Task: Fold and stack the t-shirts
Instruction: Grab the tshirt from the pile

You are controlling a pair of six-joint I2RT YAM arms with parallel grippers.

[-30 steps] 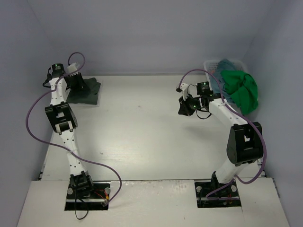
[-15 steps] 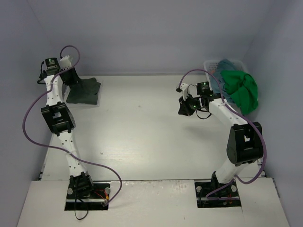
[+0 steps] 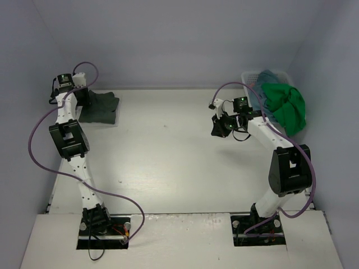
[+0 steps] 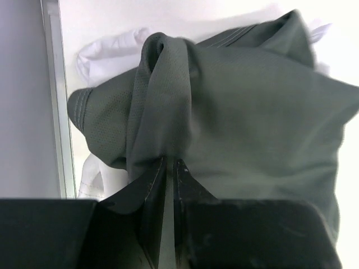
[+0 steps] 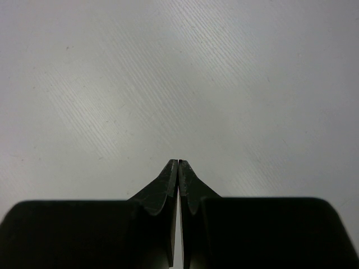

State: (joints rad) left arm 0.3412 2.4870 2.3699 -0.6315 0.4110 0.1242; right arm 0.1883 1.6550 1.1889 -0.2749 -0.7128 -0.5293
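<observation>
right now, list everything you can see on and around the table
dark grey-green t-shirt: one, dark grey-green, bunched at the table's far left, on the white one
white t-shirt: one, white, under it, edges showing
bright green t-shirt: one, bright green, spilling over the basket
teal-blue t-shirt: one, teal-blue, in the basket
basket: one, white mesh, far right
table: one, white
left gripper: one, black, shut on a fold of the dark grey-green t-shirt
right gripper: one, black, shut, empty, over bare table
</observation>
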